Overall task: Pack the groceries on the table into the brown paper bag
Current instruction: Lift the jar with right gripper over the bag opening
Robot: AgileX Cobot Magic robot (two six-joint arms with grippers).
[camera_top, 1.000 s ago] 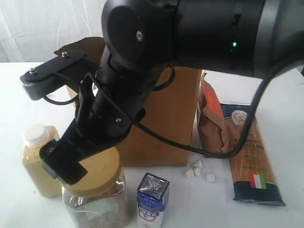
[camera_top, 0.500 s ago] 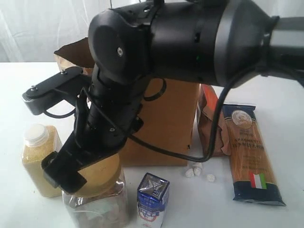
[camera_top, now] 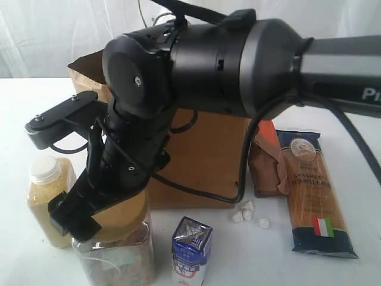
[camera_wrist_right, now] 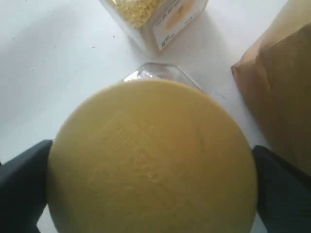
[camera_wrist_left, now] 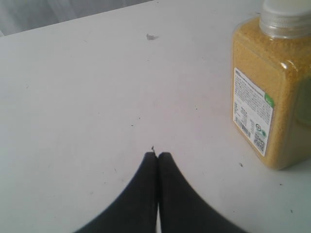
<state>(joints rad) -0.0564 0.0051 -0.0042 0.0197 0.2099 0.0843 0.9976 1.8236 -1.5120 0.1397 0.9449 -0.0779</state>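
- Okay, my right gripper [camera_wrist_right: 151, 191] is closed on both sides of the lid [camera_wrist_right: 150, 155] of the jar [camera_top: 114, 262], gripping it; jar stands on the table [camera_top: 238, 262] at the bag's [camera_top: 208, 161] 7 o'clock.
- Smooth wide lid could slip on lifting.
- Bottle [camera_top: 44, 205] at jar's 10 o'clock may get knocked.
- Left gripper [camera_wrist_left: 158, 158] shut, empty.

Lab-like setup: white table [camera_top: 18, 119], white curtain backdrop [camera_top: 47, 30]

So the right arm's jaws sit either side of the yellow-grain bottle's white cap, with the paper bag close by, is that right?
No. They sit either side of the lid of the tan-lidded wide jar, not the white cap of the bottle; the right wrist view shows it. The brown paper bag is close by.
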